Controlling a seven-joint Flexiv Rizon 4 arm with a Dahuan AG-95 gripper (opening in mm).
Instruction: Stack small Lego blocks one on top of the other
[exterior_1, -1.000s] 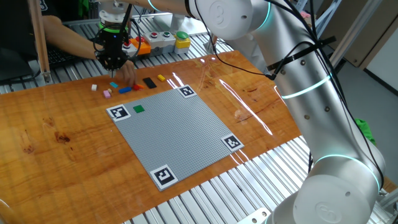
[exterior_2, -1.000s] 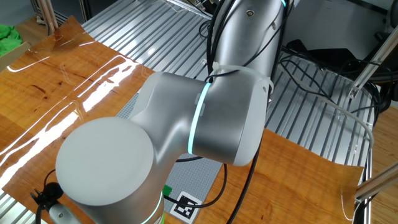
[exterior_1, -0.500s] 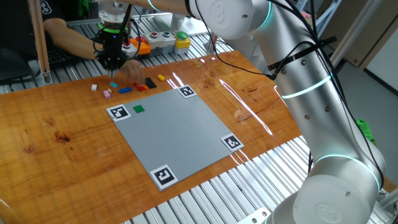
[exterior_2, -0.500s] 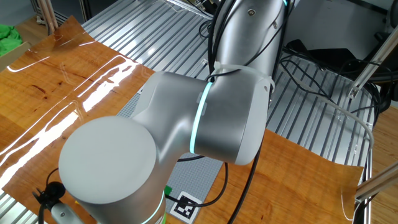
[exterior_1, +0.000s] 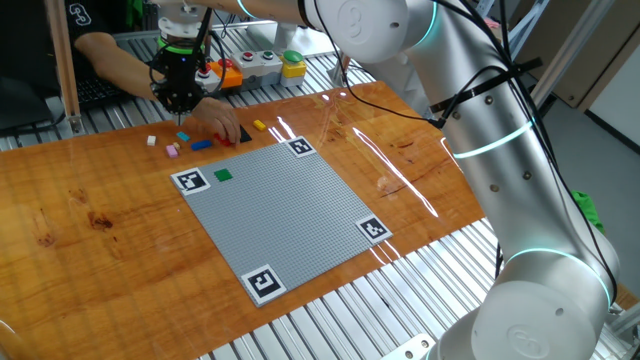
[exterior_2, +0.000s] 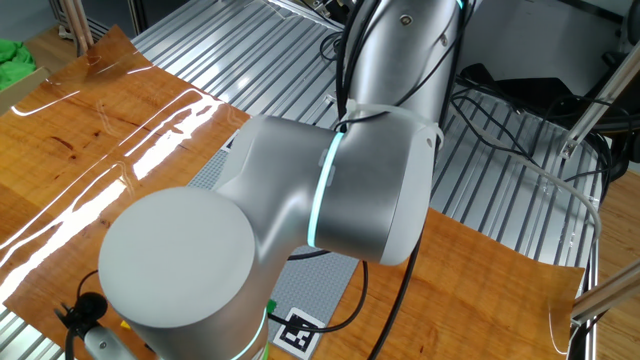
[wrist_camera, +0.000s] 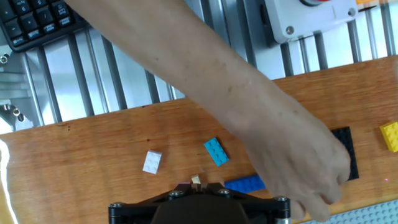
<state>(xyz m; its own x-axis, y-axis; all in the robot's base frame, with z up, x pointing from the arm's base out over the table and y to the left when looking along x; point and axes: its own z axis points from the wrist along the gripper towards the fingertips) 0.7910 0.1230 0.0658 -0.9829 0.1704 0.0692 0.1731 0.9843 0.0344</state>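
Observation:
My gripper (exterior_1: 180, 105) hangs shut a little above the wooden table's far edge, over a row of small Lego blocks. In the row lie a white block (exterior_1: 151, 141), a pink one (exterior_1: 172, 150), a light blue one (exterior_1: 184, 136), a blue one (exterior_1: 201, 145), a red one (exterior_1: 224, 142), a black one (exterior_1: 245, 133) and a yellow one (exterior_1: 260, 125). A green block (exterior_1: 222, 174) sits on the grey baseplate (exterior_1: 290, 215). The hand view shows my gripper (wrist_camera: 198, 182) shut above the white block (wrist_camera: 152, 162), light blue block (wrist_camera: 216, 151) and blue block (wrist_camera: 245, 183).
A person's hand (exterior_1: 217, 121) reaches among the blocks right beside my gripper, and the forearm (wrist_camera: 236, 93) crosses the hand view. A button box (exterior_1: 262, 62) and a keyboard (wrist_camera: 31, 18) lie behind the table. My own arm (exterior_2: 320, 200) fills the other fixed view.
The person's hand has slid to the right along the row, onto the red and black blocks. My gripper has barely moved and stays shut.

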